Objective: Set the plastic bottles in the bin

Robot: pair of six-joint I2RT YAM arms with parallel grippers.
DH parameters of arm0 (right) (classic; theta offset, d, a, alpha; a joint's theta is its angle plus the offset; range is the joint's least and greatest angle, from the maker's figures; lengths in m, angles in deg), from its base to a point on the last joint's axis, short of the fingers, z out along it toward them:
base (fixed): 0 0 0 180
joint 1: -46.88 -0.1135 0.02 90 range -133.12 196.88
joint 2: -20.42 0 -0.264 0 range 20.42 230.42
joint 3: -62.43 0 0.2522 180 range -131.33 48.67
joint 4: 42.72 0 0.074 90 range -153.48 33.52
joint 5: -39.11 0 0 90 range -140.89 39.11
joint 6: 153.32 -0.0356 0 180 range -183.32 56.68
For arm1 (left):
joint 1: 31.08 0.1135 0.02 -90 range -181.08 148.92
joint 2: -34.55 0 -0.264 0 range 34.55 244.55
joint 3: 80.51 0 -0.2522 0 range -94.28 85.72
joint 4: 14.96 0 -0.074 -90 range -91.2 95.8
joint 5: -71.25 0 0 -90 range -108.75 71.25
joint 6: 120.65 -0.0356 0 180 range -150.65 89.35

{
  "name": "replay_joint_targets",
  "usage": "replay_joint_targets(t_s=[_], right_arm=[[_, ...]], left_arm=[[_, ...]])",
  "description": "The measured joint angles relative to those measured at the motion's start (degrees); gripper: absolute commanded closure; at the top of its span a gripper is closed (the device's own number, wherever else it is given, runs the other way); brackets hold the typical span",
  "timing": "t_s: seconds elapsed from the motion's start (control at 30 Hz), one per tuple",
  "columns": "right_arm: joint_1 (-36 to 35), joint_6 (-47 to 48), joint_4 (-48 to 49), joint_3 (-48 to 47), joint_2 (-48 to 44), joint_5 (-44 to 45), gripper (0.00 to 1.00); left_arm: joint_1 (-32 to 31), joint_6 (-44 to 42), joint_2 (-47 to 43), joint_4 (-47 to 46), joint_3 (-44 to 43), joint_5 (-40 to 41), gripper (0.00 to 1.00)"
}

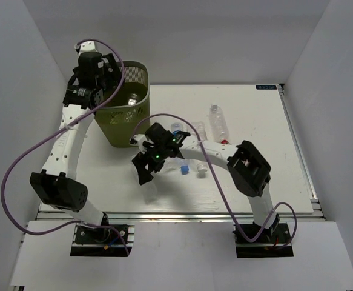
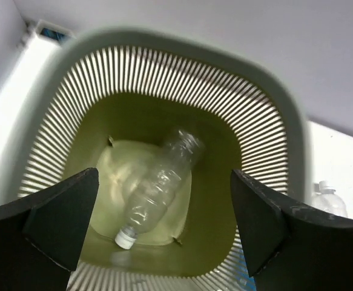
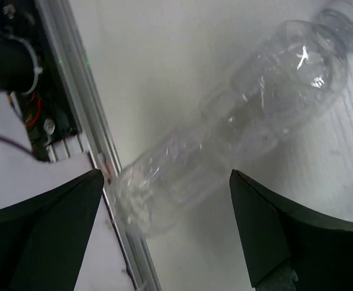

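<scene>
The olive-green bin (image 1: 138,76) stands at the far left of the table. One clear white-capped bottle (image 2: 159,185) lies on its floor; it also shows in the top view (image 1: 132,99). My left gripper (image 1: 105,82) hangs open and empty over the bin's mouth (image 2: 164,182). My right gripper (image 1: 147,173) is open just above a clear bottle (image 3: 237,133) lying by the table's near edge, its fingers either side and not touching it (image 3: 167,179). Several more bottles lie mid-table: a long clear one (image 1: 218,124), a blue-labelled one (image 1: 185,168) and a red-capped one (image 1: 224,142).
The table's metal edge rail (image 3: 85,103) runs right beside the bottle under my right gripper. Another bottle (image 2: 327,197) lies on the table just outside the bin's right wall. White walls close in the table at the back and sides.
</scene>
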Motion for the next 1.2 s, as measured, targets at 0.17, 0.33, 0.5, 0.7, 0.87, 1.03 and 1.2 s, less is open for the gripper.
replay_joint_targets(t_s=[0.17,0.33,0.5,0.7,0.87,1.03,1.2], right_arm=[[-4.17,-4.59,1.75,-4.15,5.79,8.48,0.10],[-6.95,-6.29,2.03,-6.84,9.29,19.28,0.10],[-8.37,-5.86,2.54,-6.82,11.30,27.02,0.14],[-9.29,-3.87,6.97,-4.79,10.82,31.10,0.85],[-8.52,0.63,8.90,3.50,4.70,27.71,1.00],[-5.44,9.38,8.20,17.86,-16.02,22.97,1.00],[-3.37,16.61,10.86,20.98,-40.92,23.58,1.00]], left_arm=[[0.00,-4.46,-7.23,2.78,-3.39,-0.55,0.01],[0.00,-5.49,-23.34,7.08,-0.17,-6.19,0.01],[0.00,-2.25,-40.54,11.78,12.28,-12.59,0.01],[0.07,3.02,-48.78,20.02,25.07,-16.61,0.02],[0.52,4.72,-51.17,24.41,29.00,-19.08,0.02],[0.55,5.09,-56.41,26.69,31.26,-20.50,0.02],[0.55,5.07,-62.73,27.23,35.19,-25.18,0.03]])
